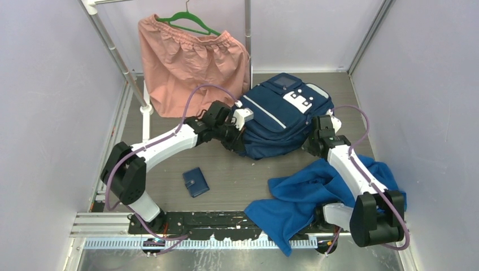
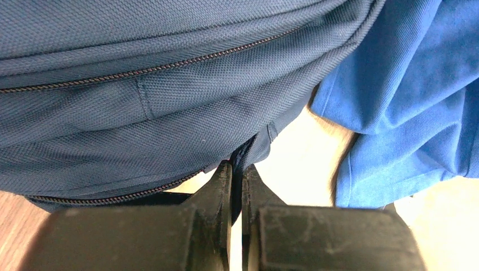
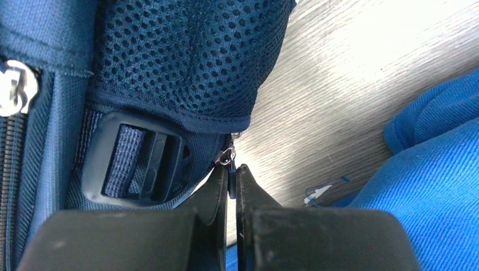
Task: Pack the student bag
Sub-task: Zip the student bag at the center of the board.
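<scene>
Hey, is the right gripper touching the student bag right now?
Touching. In the right wrist view, the right gripper is closed on a small metal zipper pull at the edge of the student bag.

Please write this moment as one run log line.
left fingers: shut on backpack fabric | right fingers: shut on zipper pull | wallet, blue cloth: outside backpack

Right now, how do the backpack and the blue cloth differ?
Colour: the backpack is dark navy with white stripes; the cloth is plain, brighter royal blue. Pose: the backpack sits bulked up farther back; the cloth lies crumpled low toward the near edge. Grip: left jaws and right jaws are shut on the backpack; neither holds the cloth. Both are blue fabric.
</scene>
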### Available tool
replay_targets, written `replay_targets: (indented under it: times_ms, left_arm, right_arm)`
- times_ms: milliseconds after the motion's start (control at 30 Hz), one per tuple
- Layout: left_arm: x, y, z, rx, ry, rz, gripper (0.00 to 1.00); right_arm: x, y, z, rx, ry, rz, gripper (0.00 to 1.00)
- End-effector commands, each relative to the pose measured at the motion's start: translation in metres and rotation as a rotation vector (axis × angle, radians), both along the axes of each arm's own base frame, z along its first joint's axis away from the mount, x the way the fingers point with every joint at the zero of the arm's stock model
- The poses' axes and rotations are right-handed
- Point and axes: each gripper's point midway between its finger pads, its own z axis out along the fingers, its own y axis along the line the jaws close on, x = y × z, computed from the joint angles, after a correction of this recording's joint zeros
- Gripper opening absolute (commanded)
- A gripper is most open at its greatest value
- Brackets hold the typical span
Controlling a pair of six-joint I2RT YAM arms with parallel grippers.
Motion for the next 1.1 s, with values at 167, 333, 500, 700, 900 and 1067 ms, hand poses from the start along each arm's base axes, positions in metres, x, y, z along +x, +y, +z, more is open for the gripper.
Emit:
replay_targets:
  times_ms: [167, 333, 500, 700, 900, 1067]
  left_arm:
    - [-0.020, 0.011, 0.019, -0.034, 0.010, 0.003, 0.00]
    - [-0.029, -0.005, 0.025, -0.060, 0.013, -0.038, 0.00]
    - [-0.054, -0.046, 0.029, -0.082, 0.036, -0.125, 0.00]
    - [-0.078, -0.070, 0.045, -0.144, 0.077, -0.125, 0.24]
    - [-0.065, -0.029, 0.067, -0.116, -0.056, 0.064, 0.81]
    - [-0.043, 0.036, 0.078, -0.098, 0.003, 0.338, 0.79]
  right_arm:
    - [0.007, -0.092, 0.021, -0.188, -0.045, -0.309, 0.16]
    - [0.001, -0.089, 0.047, -0.142, -0.104, -0.325, 0.52]
    - [-0.008, -0.085, 0.095, -0.131, -0.213, -0.301, 0.54]
    - [0.001, -0.029, 0.151, 0.024, -0.356, 0.022, 0.56]
    - [-0.001, 0.070, 0.179, 0.006, -0.362, 0.495, 0.62]
    - [-0.006, 0.131, 0.159, -0.241, -0.259, 0.778, 0.66]
